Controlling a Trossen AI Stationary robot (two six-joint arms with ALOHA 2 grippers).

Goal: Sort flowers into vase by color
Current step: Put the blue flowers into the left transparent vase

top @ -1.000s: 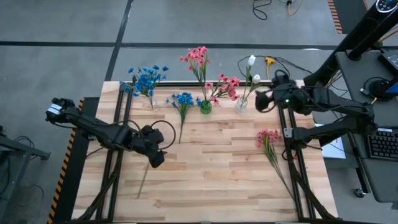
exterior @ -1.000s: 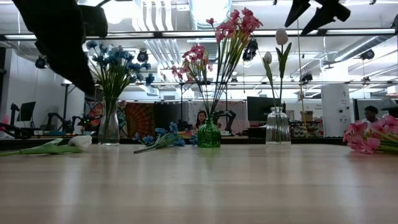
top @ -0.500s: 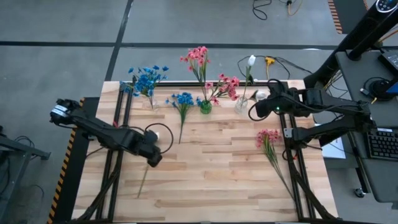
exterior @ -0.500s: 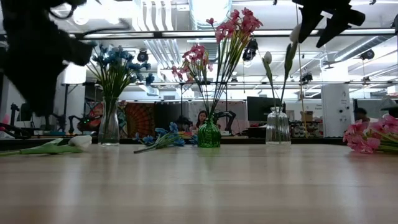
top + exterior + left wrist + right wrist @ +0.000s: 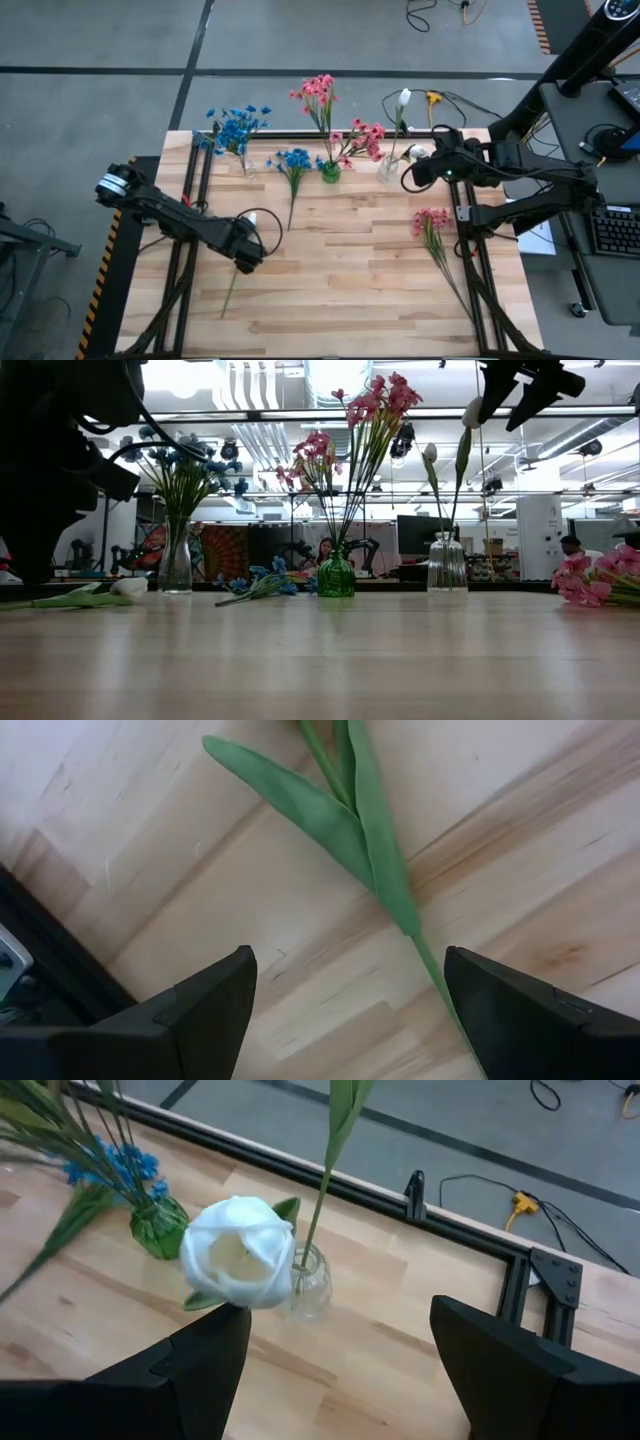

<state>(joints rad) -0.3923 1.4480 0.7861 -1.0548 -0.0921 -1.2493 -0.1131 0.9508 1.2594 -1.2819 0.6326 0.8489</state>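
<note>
Left gripper [image 5: 345, 1010], fingers spread wide and empty, hovers over a loose white tulip's green stem [image 5: 385, 870] lying lengthwise on the wooden table [image 5: 350, 280]. Right gripper [image 5: 412, 172], fingers apart, empty, sits beside the clear glass vase [image 5: 387, 168] of upright white tulips.

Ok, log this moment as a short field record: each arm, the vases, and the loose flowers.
left gripper: open, low over a white tulip's stem lying on the table
right gripper: open, above the clear vase with white tulips
green vase: pink flowers
far-left vase: blue flowers
loose: blue bunch, pink bunch
</note>
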